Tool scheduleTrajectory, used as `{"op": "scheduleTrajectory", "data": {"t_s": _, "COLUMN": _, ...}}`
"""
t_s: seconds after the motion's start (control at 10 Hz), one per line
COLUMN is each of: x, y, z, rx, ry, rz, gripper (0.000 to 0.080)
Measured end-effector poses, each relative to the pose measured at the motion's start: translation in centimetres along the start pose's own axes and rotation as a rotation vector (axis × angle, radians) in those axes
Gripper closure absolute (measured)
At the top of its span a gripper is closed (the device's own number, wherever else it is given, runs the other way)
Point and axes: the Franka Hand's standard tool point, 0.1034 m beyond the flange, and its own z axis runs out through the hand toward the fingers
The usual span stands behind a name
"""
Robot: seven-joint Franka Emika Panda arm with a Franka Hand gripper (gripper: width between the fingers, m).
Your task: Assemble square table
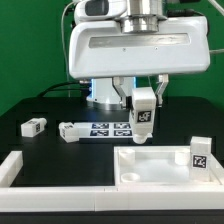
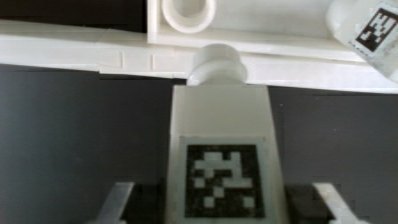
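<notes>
White tagged leg (image 1: 143,110): clamped between the fingers of gripper (image 2: 222,200), hanging upright over tabletop (image 1: 160,172) rim. Advice: centre peg tip over screw hole (image 2: 187,12), keep vertical, lower gently before turning.

The arm (image 1: 140,45) reaches down from above, wrist lowered, its jaws clamped on a tagged white leg (image 1: 143,108).

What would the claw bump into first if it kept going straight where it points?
Probably the white tabletop: the claw holds a leg whose peg points at its edge, near a hole, though depth is unclear.
</notes>
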Motion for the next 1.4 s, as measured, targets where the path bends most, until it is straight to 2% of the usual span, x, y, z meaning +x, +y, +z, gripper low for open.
{"op": "scheduleTrajectory", "data": {"t_s": 0.1, "x": -0.2, "y": 0.0, "z": 0.1, "rx": -0.001, "ry": 0.003, "rz": 0.002, "gripper": 0.0509}}
{"op": "scheduleTrajectory", "data": {"t_s": 0.2, "x": -1.6, "y": 0.3, "z": 0.6, "rx": -0.014, "ry": 0.073, "rz": 0.036, "gripper": 0.0509}}
{"op": "scheduleTrajectory", "data": {"t_s": 0.3, "x": -4.2, "y": 0.2, "z": 1.7, "rx": -0.020, "ry": 0.080, "rz": 0.067, "gripper": 0.0509}}
{"op": "scheduleTrajectory", "data": {"t_s": 0.4, "x": -4.9, "y": 0.2, "z": 2.4, "rx": -0.023, "ry": 0.091, "rz": 0.091, "gripper": 0.0509}}
{"op": "scheduleTrajectory", "data": {"t_s": 0.5, "x": -4.7, "y": 0.1, "z": 3.0, "rx": -0.024, "ry": 0.111, "rz": 0.120, "gripper": 0.0509}}
{"op": "scheduleTrajectory", "data": {"t_s": 0.9, "x": -4.6, "y": 0.0, "z": 3.2, "rx": -0.022, "ry": 0.109, "rz": 0.128, "gripper": 0.0509}}
{"op": "scheduleTrajectory", "data": {"t_s": 1.0, "x": -4.5, "y": 0.0, "z": 3.2, "rx": -0.029, "ry": 0.124, "rz": 0.130, "gripper": 0.0509}}
{"op": "scheduleTrajectory", "data": {"t_s": 1.1, "x": -4.2, "y": 0.3, "z": 3.3, "rx": -0.061, "ry": 0.193, "rz": 0.131, "gripper": 0.0509}}
{"op": "scheduleTrajectory", "data": {"t_s": 1.3, "x": -4.9, "y": 1.5, "z": 2.9, "rx": -0.099, "ry": 0.254, "rz": 0.137, "gripper": 0.0509}}
{"op": "scheduleTrajectory", "data": {"t_s": 1.4, "x": -5.2, "y": 1.9, "z": 3.1, "rx": -0.109, "ry": 0.262, "rz": 0.139, "gripper": 0.0509}}
